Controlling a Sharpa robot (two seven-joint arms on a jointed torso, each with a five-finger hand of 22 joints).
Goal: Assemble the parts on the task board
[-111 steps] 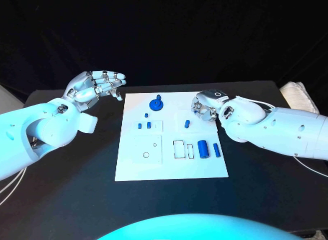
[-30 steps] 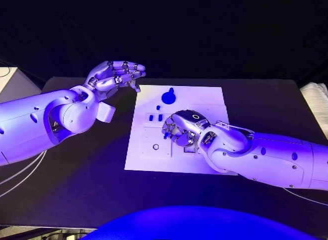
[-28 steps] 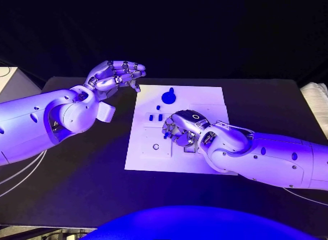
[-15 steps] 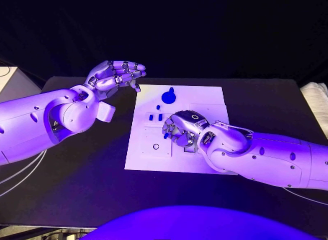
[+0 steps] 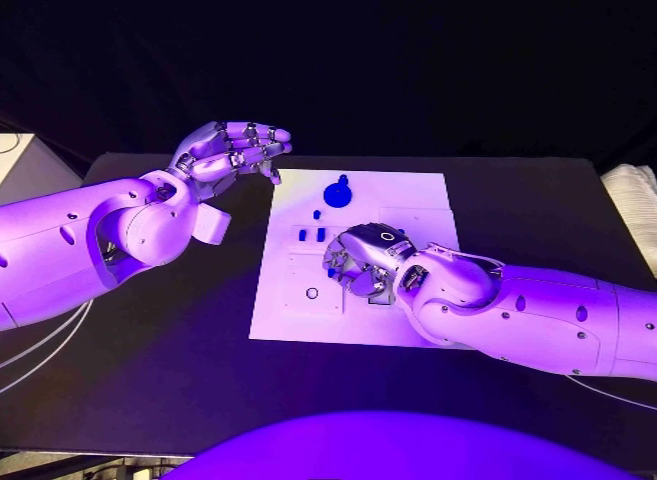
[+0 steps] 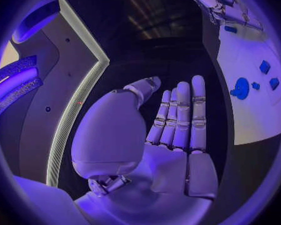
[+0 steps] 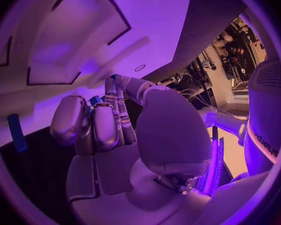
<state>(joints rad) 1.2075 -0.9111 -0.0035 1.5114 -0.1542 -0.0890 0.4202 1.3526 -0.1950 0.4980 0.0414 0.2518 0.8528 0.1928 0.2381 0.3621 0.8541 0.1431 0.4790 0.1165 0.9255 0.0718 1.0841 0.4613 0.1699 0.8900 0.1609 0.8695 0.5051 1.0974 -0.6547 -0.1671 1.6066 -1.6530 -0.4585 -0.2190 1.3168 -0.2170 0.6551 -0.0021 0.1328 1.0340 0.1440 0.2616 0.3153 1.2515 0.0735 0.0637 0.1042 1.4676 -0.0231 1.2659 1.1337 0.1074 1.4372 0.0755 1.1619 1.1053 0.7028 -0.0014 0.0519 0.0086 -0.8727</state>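
The white task board [image 5: 415,195] lies in the middle of the black table. A round blue part [image 5: 338,190] stands at its far end, with a small blue part [image 5: 317,214] and two more [image 5: 311,235] nearer. My right hand [image 5: 360,265] hovers low over the board's middle with its fingers curled, pinching a small blue part [image 5: 333,267] at the fingertips; the same blue part [image 7: 95,100] peeks out between fingers and thumb of that hand [image 7: 115,130]. My left hand [image 5: 227,150] is raised beside the board's far left corner, holding nothing, fingers [image 6: 178,115] partly curled.
A white box [image 5: 11,170] stands at the table's left edge and a pale folded thing [image 5: 645,220] at its right edge. Empty recesses [image 7: 84,35] mark the board under my right hand. My right forearm [image 5: 559,320] covers the board's near right corner.
My right hand has gone from the board's far right edge to its middle and now holds a small blue part; in the last second it only edged slightly. The left hand has stayed.
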